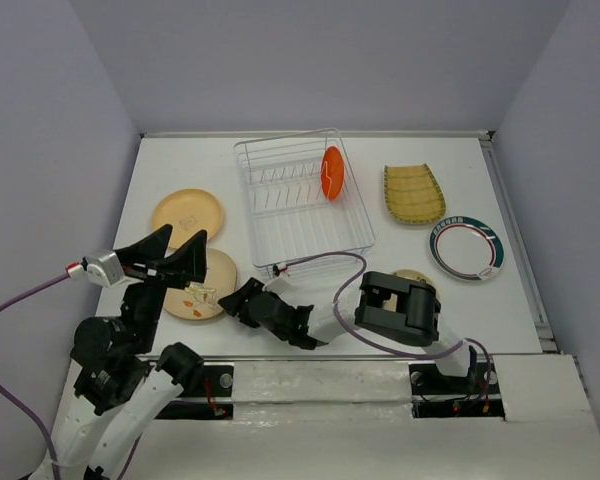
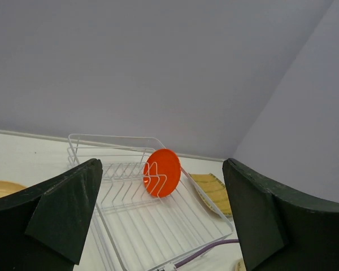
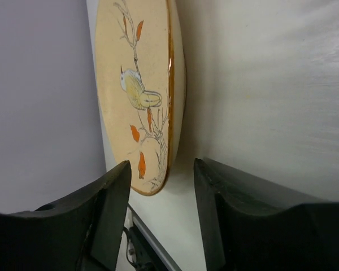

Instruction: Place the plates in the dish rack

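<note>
Nearest, the right gripper (image 1: 237, 298) has its jaws spread before the rim of a cream patterned plate (image 1: 204, 287) lying on the surface (image 1: 180, 160). The left gripper (image 1: 180, 250) hangs close by, jaws spread and empty. Beyond, the orange-red plate (image 1: 332, 172) stands upright in the dish rack (image 1: 302, 205).

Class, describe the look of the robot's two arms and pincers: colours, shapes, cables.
The left arm and right arm have white links and black joint housings. The left pincer and right pincer have broad, wedge-shaped black fingers. A purple cable trails from each wrist.
</note>
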Tool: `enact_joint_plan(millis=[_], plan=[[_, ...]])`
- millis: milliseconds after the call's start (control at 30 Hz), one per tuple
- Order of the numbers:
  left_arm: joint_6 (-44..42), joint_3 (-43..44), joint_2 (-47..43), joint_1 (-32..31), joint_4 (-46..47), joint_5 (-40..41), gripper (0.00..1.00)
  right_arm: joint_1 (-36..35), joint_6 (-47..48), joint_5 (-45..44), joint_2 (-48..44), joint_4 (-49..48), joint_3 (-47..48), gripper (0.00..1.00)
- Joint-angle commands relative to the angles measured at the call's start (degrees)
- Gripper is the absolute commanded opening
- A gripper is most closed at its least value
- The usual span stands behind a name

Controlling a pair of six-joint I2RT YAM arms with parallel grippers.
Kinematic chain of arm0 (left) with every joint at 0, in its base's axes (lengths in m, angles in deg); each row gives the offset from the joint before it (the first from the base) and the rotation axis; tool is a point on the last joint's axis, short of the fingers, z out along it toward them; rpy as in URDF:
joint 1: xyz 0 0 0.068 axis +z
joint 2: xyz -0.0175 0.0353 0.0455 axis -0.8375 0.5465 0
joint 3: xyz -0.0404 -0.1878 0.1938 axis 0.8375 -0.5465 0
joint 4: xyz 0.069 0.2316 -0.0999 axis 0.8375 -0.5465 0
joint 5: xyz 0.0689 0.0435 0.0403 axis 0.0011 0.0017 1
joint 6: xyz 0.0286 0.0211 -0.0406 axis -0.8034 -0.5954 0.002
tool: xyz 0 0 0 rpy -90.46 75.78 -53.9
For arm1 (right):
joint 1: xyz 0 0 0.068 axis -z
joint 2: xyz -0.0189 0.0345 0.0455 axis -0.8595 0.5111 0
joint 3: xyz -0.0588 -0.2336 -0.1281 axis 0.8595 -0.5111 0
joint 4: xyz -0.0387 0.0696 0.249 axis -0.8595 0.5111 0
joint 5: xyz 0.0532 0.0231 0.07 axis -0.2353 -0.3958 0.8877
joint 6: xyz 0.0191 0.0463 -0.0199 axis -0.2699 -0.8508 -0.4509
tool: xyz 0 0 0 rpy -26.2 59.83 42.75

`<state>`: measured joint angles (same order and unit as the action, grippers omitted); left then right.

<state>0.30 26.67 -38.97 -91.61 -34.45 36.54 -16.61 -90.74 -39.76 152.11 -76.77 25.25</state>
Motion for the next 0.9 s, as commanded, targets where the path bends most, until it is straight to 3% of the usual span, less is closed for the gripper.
enact_joint_plan(millis=[0, 133, 233, 400, 433, 467, 533, 700, 867], plan=[[-0.3, 0.5, -1.5, -1.3, 3.5, -0.6, 0.99, 1.3, -1.9, -1.4, 0.3, -1.1, 0.3, 0.46], [-0.3, 0.6, -2.2, -1.8, 3.5, -0.4, 0.99, 3.1, -2.8, 1.4, 1.4, -0.3, 1.4, 0.41], [-0.4, 0.6, -2.6, -2.0, 3.4, -0.4, 0.99, 3.7, -2.6, 3.6, 1.9, 1.2, 2.5, 0.31], [-0.4, 0.6, -2.7, -2.3, 3.3, -0.2, 0.99, 3.7, 0.2, 5.0, 2.2, 5.2, 6.7, 0.31], [-0.4, 0.6, -2.7, -2.3, 3.3, -0.2, 0.99, 3.7, 2.4, 4.6, 2.2, 10.0, 8.2, 0.29], [-0.5, 0.6, -2.7, -2.5, 3.3, -0.1, 0.99, 3.7, 2.9, 4.2, 2.6, 13.3, 10.1, 0.16], [-0.5, 0.6, -2.7, -2.6, 3.1, -0.1, 0.99, 3.7, 2.7, 5.6, 3.4, 16.1, 12.2, 0.09], [-0.6, 0.6, -2.5, -2.7, 2.9, 0.0, 0.99, 2.5, 5.1, 2.5, -0.8, 15.6, 7.0, 0.07], [-0.5, 0.6, -1.9, -2.6, 2.8, -0.2, 0.99, 2.0, 3.0, 0.2, -10.5, 16.1, -6.2, 0.07]])
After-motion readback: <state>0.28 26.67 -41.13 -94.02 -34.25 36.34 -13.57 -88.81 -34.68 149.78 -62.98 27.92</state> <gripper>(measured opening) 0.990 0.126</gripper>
